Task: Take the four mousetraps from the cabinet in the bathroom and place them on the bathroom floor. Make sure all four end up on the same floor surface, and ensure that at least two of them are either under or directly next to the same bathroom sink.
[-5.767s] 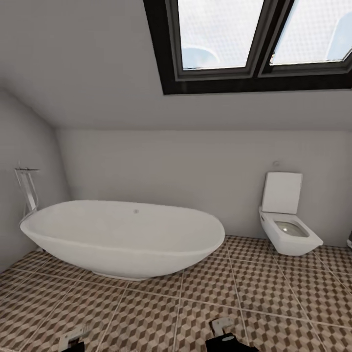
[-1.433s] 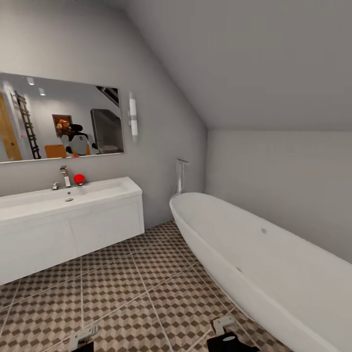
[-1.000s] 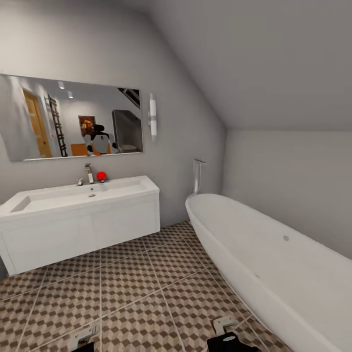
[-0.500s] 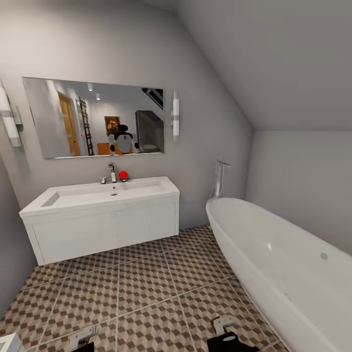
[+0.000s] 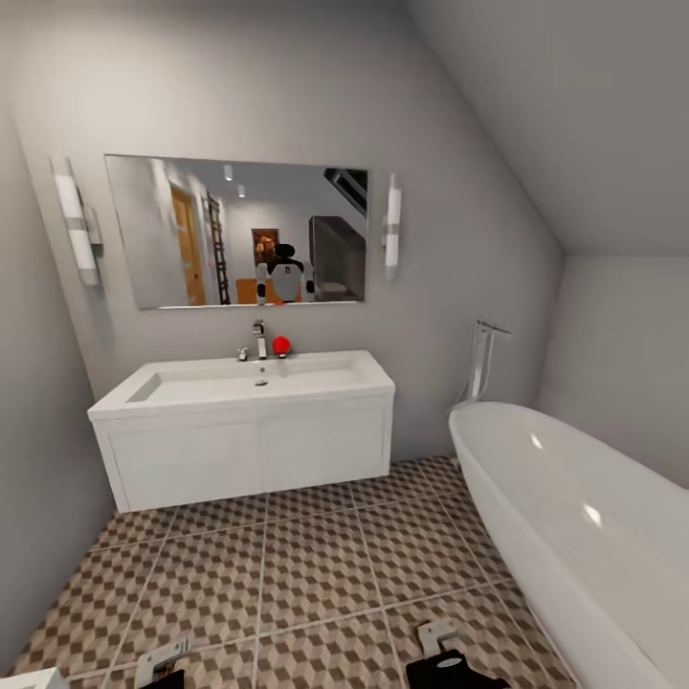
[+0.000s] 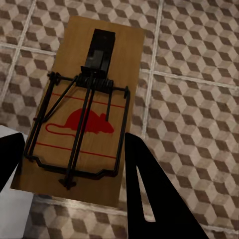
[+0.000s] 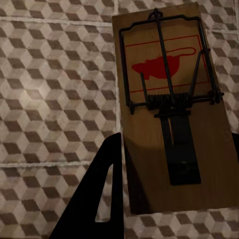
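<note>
The bathroom floor [image 5: 316, 565] is laid in large square tiles printed with a brown, beige and cream cube pattern, split by pale grout lines. Against the far wall hangs the bathroom sink [image 5: 249, 383], a wide white rectangular basin with a chrome tap [image 5: 259, 339] and a small red ball [image 5: 280, 345] beside it, set on a smooth white two-door vanity clear of the floor. Above it a broad mirror [image 5: 249, 230] sits between two tube lamps. To the right curves a glossy white bathtub [image 5: 584, 536] with a chrome standing tap [image 5: 481, 359] at its far end.

In the left wrist view, the left pincer [image 6: 74, 169] holds a mousetrap [image 6: 84, 107]: a flat tan wooden board with dark wire spring and bar and a red mouse printed on it. One black finger [image 6: 149, 194] lies along one long edge, the other dark finger at the opposite edge, so the pincer is clamped across the board above the tiles.

In the right wrist view, the right pincer [image 7: 164, 184] carries a second mousetrap [image 7: 172, 104] of the same make. A black finger [image 7: 99, 194] presses one long edge; the other finger just shows at the right edge of the frame, and the board hangs over the floor, gripped. In the head view both pincer tips peek in at the bottom edge, left [image 5: 161, 662] and right [image 5: 438, 646].
</note>
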Controlling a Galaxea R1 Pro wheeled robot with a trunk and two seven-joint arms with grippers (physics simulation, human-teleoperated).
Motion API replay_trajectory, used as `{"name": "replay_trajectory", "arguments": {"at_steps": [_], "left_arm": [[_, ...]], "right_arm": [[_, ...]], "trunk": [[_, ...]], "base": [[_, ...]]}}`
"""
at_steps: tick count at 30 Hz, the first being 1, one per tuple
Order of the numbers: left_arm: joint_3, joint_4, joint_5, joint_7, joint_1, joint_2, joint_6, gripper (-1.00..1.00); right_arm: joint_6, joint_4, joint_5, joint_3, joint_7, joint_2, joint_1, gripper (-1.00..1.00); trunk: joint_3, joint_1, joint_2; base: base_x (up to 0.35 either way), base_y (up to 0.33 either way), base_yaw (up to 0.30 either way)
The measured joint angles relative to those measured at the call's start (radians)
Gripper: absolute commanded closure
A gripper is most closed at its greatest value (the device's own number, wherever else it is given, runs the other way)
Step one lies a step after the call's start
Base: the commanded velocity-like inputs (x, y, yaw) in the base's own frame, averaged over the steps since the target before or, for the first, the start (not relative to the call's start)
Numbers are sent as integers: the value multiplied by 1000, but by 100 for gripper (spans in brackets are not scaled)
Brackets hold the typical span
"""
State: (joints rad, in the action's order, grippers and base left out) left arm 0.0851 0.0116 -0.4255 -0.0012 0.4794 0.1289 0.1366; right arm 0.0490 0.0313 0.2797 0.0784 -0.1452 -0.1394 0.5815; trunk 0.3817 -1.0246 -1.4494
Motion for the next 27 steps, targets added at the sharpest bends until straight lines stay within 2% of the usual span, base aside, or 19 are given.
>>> {"name": "replay_trajectory", "arguments": {"at_steps": [10,21,27], "left_arm": [[0,0,1,0,0,0,0,100],[0,-1,0,2,0,0,0,100],[-1,-1,0,1,0,0,-1,100]], "right_arm": [[0,0,0,0,0,0,0,100],[-2,0,0,1,1,2,0,100],[-2,0,1,0,1,2,0,100]], "trunk": [[0,0,0],[0,0,0],[0,0,0]], "base": [[184,0,257],[30,-6,37],[176,-130,2]]}}
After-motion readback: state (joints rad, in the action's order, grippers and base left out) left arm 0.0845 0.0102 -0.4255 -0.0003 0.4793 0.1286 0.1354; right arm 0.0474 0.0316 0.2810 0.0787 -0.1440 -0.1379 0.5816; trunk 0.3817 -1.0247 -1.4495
